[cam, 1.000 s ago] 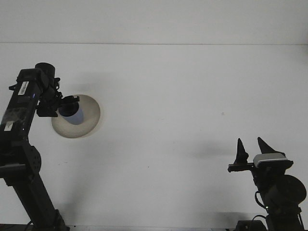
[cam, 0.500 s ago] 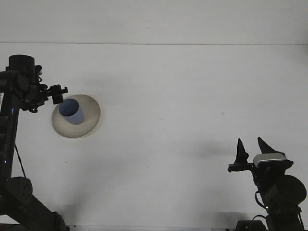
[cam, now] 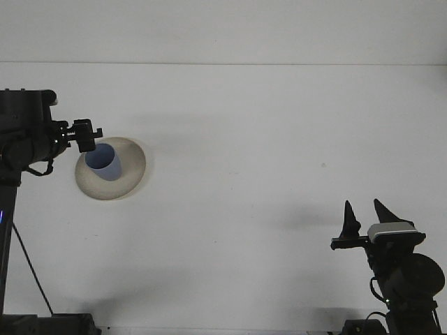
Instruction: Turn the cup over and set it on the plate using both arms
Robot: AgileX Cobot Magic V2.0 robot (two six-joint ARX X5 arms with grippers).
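Note:
A blue cup [cam: 104,162] stands mouth-up on the beige plate [cam: 133,171] at the left of the white table. My left gripper [cam: 85,135] hangs just above and left of the cup, clear of it, with nothing held; the fingers are seen end-on. My right gripper [cam: 364,215] rests low at the right near the front edge, its two black fingers spread apart and pointing up, empty.
The white table [cam: 265,153] stretches between the plate and the right arm. A pale wall [cam: 223,28] rises behind the table's far edge.
The left gripper let go of the cup and drew back to the left and up; the cup now stands free on the plate. The right arm has not moved.

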